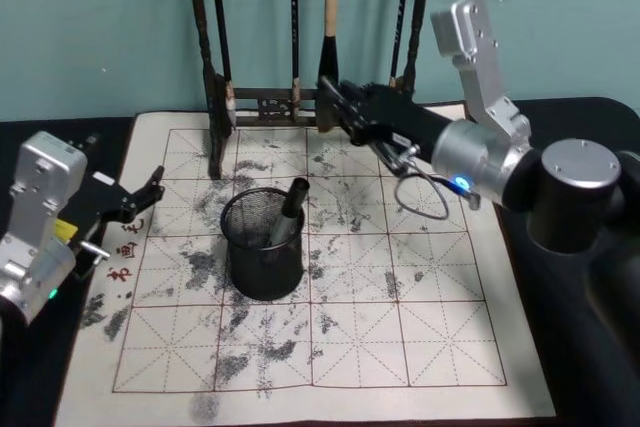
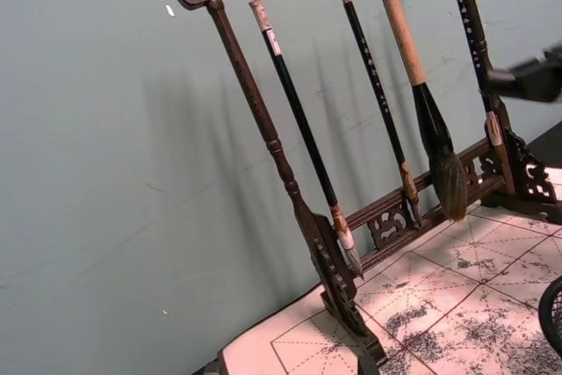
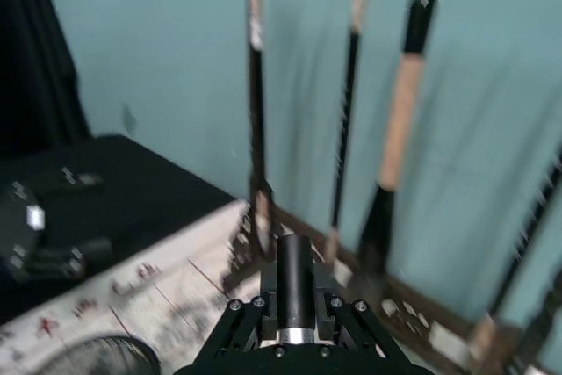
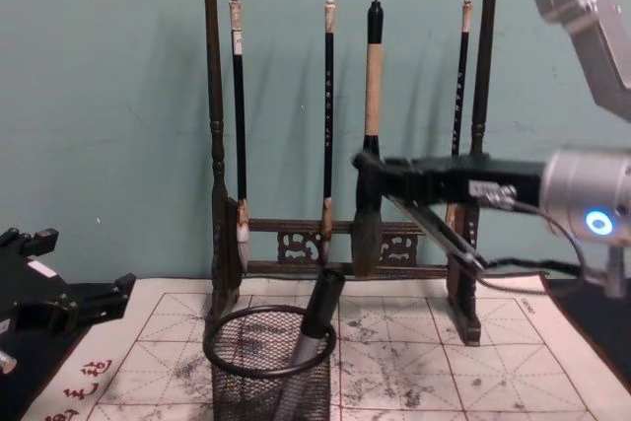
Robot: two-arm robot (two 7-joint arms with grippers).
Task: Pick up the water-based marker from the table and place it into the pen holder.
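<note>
Head view — step: placing not yet done for the held marker; another marker (image 1: 290, 209) stands slanted inside the holder (image 1: 262, 272), cap end poking over the rim.
Chest view — marker in the holder: (image 4: 317, 315) leans on the holder rim (image 4: 225, 364), lower part inside the mesh.
Right gripper: (image 1: 335, 107) high over the mat (image 1: 400, 327), jaws closed on a marker, as the right wrist view shows.
Holder vs right jaws: below them and nearer the robot, well apart.
Rack: (image 1: 270, 102) just beyond the right jaws; brushes hang close by.
Left gripper: (image 1: 150, 195) parked at the mat's left edge, jaws apart, empty; holder well off to their right.
Stage (judged): task not complete — the held marker still has to go into the holder.
Next move calls for: carrying the held marker clear of the hanging brushes to the holder and lowering it in, so the leaning marker is not knocked.
</note>
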